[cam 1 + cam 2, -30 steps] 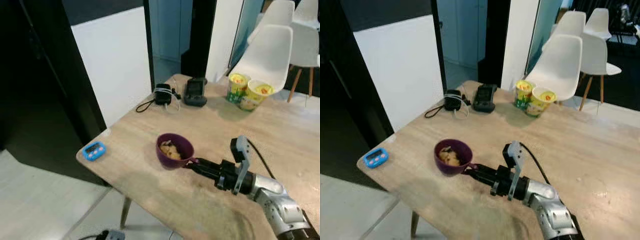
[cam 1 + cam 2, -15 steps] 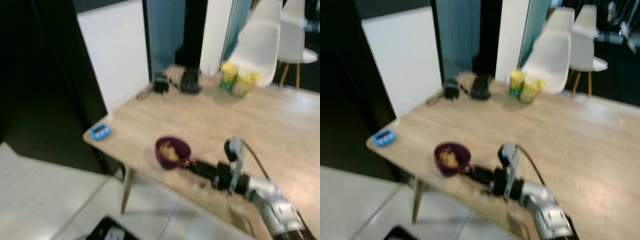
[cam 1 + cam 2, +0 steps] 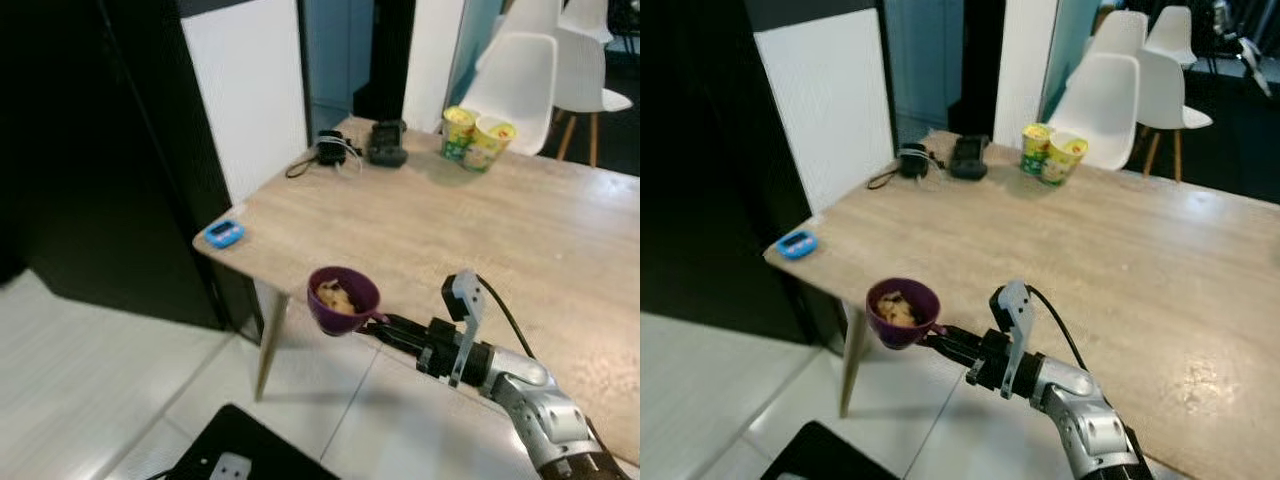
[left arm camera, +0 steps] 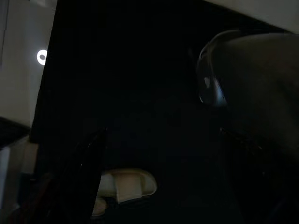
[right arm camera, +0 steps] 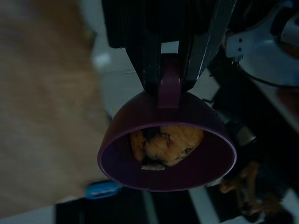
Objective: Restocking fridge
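Right eye view, lower centre: right end effector (image 3: 940, 337) clamped on handle of small purple plastic bowl of food (image 3: 902, 311), held beyond light wooden worktop (image 3: 1120, 250) edge over floor; fridge unreached, restocking apparently barely begun.

Wooden table and the things resting on it

The light wooden table (image 3: 520, 215) stands on a pale tiled floor (image 3: 90, 370), one slim leg (image 3: 268, 340) showing under its near corner. A small blue timer (image 3: 224, 234) lies close to that corner edge. Toward the far edge sit a black pouch with a cable (image 3: 326, 152) and, just beside it, a dark handheld device (image 3: 387, 143). Further along the far edge two yellow-green cups (image 3: 474, 139) stand upright, touching each other.
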{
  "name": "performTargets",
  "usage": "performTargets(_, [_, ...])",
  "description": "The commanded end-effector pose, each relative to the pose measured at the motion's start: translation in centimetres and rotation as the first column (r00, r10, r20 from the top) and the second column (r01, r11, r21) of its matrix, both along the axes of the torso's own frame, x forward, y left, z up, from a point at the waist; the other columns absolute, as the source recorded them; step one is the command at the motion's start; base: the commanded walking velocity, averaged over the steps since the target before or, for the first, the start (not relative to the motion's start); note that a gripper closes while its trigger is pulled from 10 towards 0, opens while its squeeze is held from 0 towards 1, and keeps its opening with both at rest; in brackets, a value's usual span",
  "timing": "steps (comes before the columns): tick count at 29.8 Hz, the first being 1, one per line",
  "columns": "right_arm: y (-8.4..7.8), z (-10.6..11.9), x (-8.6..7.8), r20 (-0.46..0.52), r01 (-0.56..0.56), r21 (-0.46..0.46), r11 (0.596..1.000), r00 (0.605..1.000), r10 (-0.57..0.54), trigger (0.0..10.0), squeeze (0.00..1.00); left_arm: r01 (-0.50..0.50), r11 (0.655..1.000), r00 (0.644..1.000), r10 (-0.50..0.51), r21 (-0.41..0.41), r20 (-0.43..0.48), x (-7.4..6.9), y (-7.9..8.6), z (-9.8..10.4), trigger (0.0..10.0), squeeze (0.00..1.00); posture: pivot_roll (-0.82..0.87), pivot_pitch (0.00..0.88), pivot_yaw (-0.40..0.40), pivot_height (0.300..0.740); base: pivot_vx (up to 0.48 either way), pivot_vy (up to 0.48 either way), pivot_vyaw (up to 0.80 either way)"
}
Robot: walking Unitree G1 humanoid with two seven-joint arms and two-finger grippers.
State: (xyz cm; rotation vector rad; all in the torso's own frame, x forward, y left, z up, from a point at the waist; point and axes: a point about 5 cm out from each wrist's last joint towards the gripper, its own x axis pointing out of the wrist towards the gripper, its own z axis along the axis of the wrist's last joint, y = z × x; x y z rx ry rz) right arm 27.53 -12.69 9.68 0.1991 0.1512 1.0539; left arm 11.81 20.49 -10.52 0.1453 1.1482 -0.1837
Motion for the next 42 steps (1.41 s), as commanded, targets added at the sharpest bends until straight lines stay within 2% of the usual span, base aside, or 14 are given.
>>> performTargets(1, [-0.2, 0.7, 0.0, 0.029, -0.01, 0.018, 1.0, 1.0, 0.01, 10.0, 0.0, 0.004, 1.0, 1.0, -0.004, -0.009, -0.02, -0.6, -0.3, -0.2, 10.0, 0.0, 0.05, 0.0, 0.009, 0.74, -0.326, 0.0, 0.0])
performTargets(10, [0.0, 0.8, -0.5, 0.025, -0.045, 0.03, 0.999, 0.999, 0.044, 10.0, 0.0, 0.007, 1.0, 1.0, -0.007, -0.011, -0.019, -0.5, -0.5, -0.2, 10.0, 0.0, 0.05, 0.0, 0.006, 0.74, -0.288, 0.0, 0.0])
performTargets(17, [-1.1, 0.7, -0.7, 0.015, -0.055, 0.055, 0.997, 0.998, 0.054, 10.0, 0.0, 0.007, 1.0, 1.0, -0.007, -0.012, -0.018, -0.4, -0.4, -0.2, 10.0, 0.0, 0.04, 0.0, 0.012, 0.74, 0.0, 0.0, 0.0])
performTargets(18, [-2.3, 0.6, -1.4, 0.002, -0.079, 0.07, 0.994, 0.997, 0.079, 10.0, 0.0, 0.013, 1.0, 1.0, -0.013, -0.014, -0.017, -0.4, -0.5, -0.2, 10.0, 0.0, 0.04, 0.0, 0.015, 0.74, 0.0, 0.0, 0.0])
performTargets(20, [-3.6, 0.4, -2.0, -0.016, -0.087, 0.07, 0.994, 0.996, 0.089, 10.0, 0.0, 0.016, 1.0, 1.0, -0.016, -0.014, -0.016, -0.2, -0.6, -0.2, 10.0, 0.0, 0.04, 0.0, 0.015, 0.74, 0.0, 0.0, 0.0])
performTargets(21, [-3.6, 0.4, -2.0, -0.016, -0.087, 0.07, 0.994, 0.996, 0.089, 10.0, 0.0, 0.016, 1.0, 1.0, -0.016, -0.014, -0.016, -0.2, -0.6, -0.2, 10.0, 0.0, 0.04, 0.0, 0.015, 0.74, 0.0, 0.0, 0.0])
performTargets(22, [-4.8, 0.0, -2.2, -0.043, -0.058, 0.057, 0.997, 0.997, 0.06, 10.0, 0.0, 0.016, 1.0, 1.0, -0.017, -0.014, -0.014, -0.1, -0.7, -0.2, 10.0, 0.0, 0.04, 0.0, 0.016, 0.74, 0.0, 0.0, 0.0])
performTargets(26, [-6.9, -0.9, -2.6, -0.084, 0.004, 0.035, 0.999, 0.996, -0.001, 10.0, 0.0, 0.016, 1.0, 1.0, -0.016, -0.014, -0.011, 0.1, -0.7, -0.1, 10.0, 0.0, 0.04, 0.0, 0.017, 0.74, 0.0, 0.0, 0.0])
performTargets(30, [-7.3, -1.1, -2.6, -0.093, 0.02, 0.03, 0.999, 0.996, -0.017, 10.0, 0.0, 0.015, 1.0, 1.0, -0.015, -0.015, -0.01, 0.1, -0.7, -0.1, 10.0, 0.0, 0.04, 0.0, 0.017, 0.74, 0.0, 0.0, 0.0])
performTargets(35, [-10.2, -2.5, -3.6, -0.164, 0.144, 0.022, 0.989, 0.977, -0.138, 10.0, 0.0, 0.006, 1.0, 1.0, -0.006, -0.013, -0.011, 0.2, -0.4, 0.0, 10.0, 0.0, 0.04, 0.0, 0.014, 0.74, 0.0, 0.0, 0.0])
performTargets(42, [-10.9, -2.9, -4.1, -0.196, 0.156, 0.033, 0.987, 0.97, -0.147, 10.0, 0.0, 0.002, 1.0, 1.0, -0.002, -0.011, -0.015, 0.0, -0.2, -0.1, 10.0, 0.0, 0.04, 0.0, 0.013, 0.74, 0.0, 0.0, -0.1])
